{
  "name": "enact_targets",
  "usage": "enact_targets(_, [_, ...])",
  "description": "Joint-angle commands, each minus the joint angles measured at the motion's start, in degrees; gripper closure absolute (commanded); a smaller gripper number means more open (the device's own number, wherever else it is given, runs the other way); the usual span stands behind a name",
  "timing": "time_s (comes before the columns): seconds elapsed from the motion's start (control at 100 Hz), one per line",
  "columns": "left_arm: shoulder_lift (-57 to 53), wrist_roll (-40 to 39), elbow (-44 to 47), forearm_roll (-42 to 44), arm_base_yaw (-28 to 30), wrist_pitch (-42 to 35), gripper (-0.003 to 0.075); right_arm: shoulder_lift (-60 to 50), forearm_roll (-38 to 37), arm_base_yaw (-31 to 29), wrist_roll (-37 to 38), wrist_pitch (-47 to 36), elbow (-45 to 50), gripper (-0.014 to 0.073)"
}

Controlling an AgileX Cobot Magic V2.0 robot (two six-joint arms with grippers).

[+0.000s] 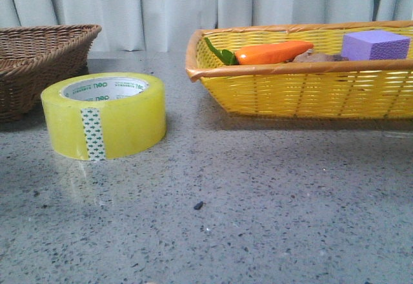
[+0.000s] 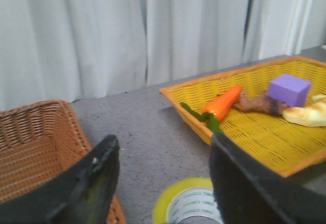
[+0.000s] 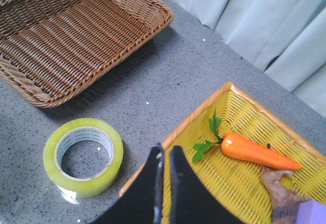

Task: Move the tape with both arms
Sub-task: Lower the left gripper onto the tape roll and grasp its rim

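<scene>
1. Brown wicker basket (image 1: 39, 61): at the left edge of the desk (image 1: 258, 200), toward the back; no contents visible.
2. Left gripper (image 2: 163, 158): not seen in the front view. In its wrist view the two dark fingers (image 2: 97, 183) stand wide apart, nothing between them, held above the desk with the brown basket beside one finger and the tape's rim showing below the gap.
3. Tape (image 1: 103, 115): lying flat on the desk, left of centre, just right of the brown basket and apart from it. Translucent yellow roll, white core with green print, green-patterned white strip on the side facing the front edge. Untouched by either gripper.
4. Right gripper (image 3: 164, 158): not seen in the front view. In its wrist view the fingers are nearly together, only a narrow slit between them, gripping nothing; it hangs over the near-left rim of the yellow basket, the tape off to one side.
5. Yellow wicker basket (image 1: 303, 93): right half of the desk, toward the back. Holds an orange carrot (image 1: 274, 52) with green leaves, a brown lumpy item (image 3: 282, 196), a purple block (image 1: 376, 45) and a pale bread-like piece (image 2: 308, 116).
</scene>
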Motion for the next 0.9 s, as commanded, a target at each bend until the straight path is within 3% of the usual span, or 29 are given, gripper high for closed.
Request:
enact_targets(0.0, [3.2,-0.6,-4.0,0.0,-3.5,-3.4,0.0315,-6.4,-3.9,-0.1,3.8,-8.3,5.3,0.0659])
enact_targets(0.19, [11.5,-0.6,-10.7,0.0,-10.7,4.8,0.0315,-16.2,-11.9,-0.1,14.4,-12.1,20.7,0.066])
enact_targets(0.33, [18.6,-0.6,-16.4,0.0,-14.3,12.8,0.0315,-21.8,-13.4,-0.1,17.4,-11.9,27.2,0.066])
enact_targets(0.67, [36.5,-0.6,-29.4,0.0,-15.3,32.8,0.0315,-29.6,-13.4,-0.1,19.0,-10.9,31.2,0.066])
enact_targets(0.89, [44.5,-0.6,-33.1,0.0,-15.3,35.1,0.0315,-30.4,-13.4,-0.1,19.0,-8.8,31.2,0.066])
